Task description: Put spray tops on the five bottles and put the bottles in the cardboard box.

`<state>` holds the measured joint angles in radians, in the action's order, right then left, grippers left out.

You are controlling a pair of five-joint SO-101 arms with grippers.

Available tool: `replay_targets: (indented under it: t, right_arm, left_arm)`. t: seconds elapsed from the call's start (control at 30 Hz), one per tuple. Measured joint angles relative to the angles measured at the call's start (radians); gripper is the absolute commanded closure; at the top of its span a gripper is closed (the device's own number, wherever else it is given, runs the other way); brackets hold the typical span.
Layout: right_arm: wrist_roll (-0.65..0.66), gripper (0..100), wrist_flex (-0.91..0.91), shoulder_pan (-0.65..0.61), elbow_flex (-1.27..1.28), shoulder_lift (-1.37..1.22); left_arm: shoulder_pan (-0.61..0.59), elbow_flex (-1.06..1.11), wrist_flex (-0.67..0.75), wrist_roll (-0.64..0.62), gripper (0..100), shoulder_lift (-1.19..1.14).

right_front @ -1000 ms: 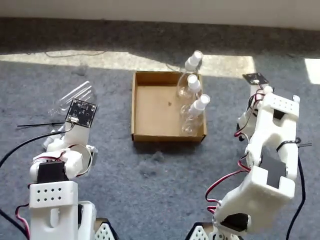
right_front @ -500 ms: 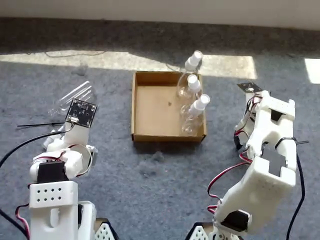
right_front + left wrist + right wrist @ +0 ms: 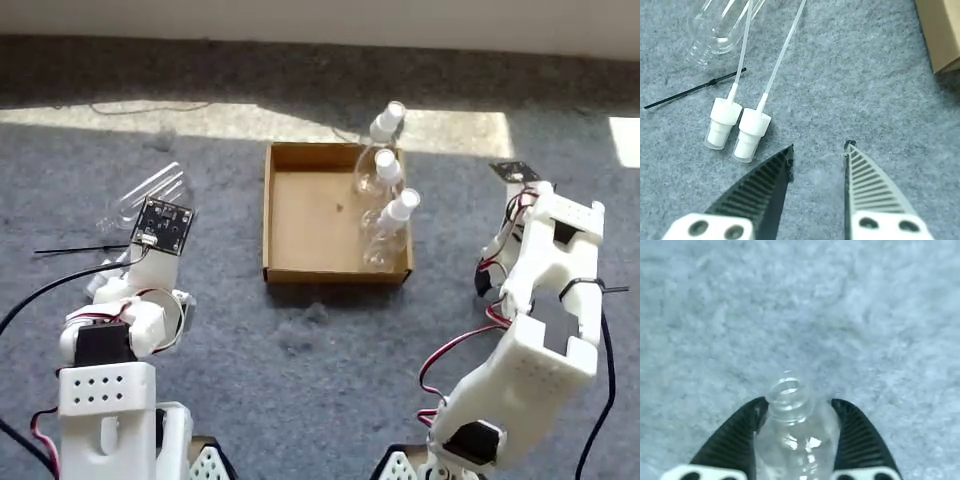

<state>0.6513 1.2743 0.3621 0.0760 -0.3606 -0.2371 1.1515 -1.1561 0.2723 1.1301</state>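
Clear plastic: three capped bottles (image 3: 385, 215) lined along the right wall of the cardboard box (image 3: 268, 215), farthest at its far rim. Fourth bottle (image 3: 790, 432), neck bare, clamped in the right gripper (image 3: 799, 402), right of the box. Fifth bottle (image 3: 715, 22) lying topless left of the box, spray tops (image 3: 751, 131) alongside, left gripper (image 3: 819, 147) part open, empty. By the look of it, two cappings and two drops left.

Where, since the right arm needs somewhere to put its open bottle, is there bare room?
Free: the cardboard box floor between its left wall and the three capped bottles; the carpet along the box's near wall. Crowded: left of the box, with a lying bottle, two spray tops and a black tie.
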Motion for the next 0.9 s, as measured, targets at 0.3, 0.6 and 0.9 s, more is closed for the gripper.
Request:
replay_targets:
  t: [0.3,0.6,0.9]
  right_arm:
    - [0.000,99.5,0.032,0.044,0.000,0.011]
    - [-0.023,99.5,0.041,0.000,0.048,0.292]
    - [-0.026,99.5,0.005,-0.054,0.330,0.603]
  left_arm:
    - [-0.213,-0.316,-0.104,0.080,84,-0.157]
    - [-0.333,-0.632,-0.147,0.213,84,-0.638]
    - [-0.341,-0.700,-0.117,0.245,84,-0.964]
